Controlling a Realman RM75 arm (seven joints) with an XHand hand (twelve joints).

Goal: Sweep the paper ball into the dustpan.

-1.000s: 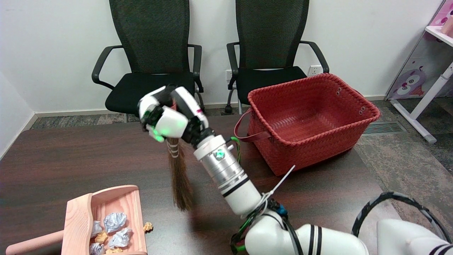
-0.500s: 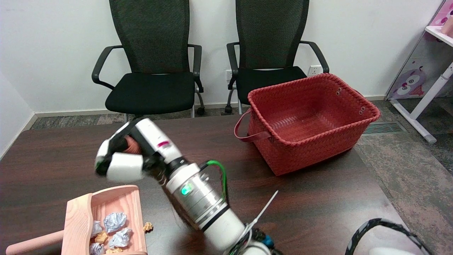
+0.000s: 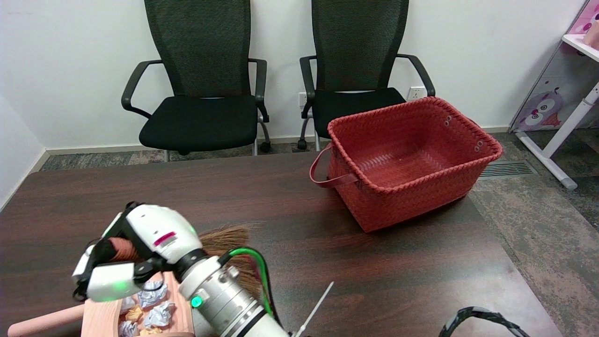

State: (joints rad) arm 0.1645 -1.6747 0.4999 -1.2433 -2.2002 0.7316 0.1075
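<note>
Dark table (image 3: 398, 262), broom (image 3: 224, 236) in right hand (image 3: 135, 255)

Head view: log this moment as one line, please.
right hand: holds broom, over dustpan | bristles: splayed right of hand | paper balls: in dustpan | red basket: empty, far right

You are facing a dark wooden table (image 3: 398, 271). A red woven basket (image 3: 412, 159) stands on its far right part, 1 handle hanging toward the middle. A pink wooden dustpan (image 3: 100, 320) lies on the near left corner, partly hidden, with crumpled paper balls (image 3: 157, 313) inside it.
</note>
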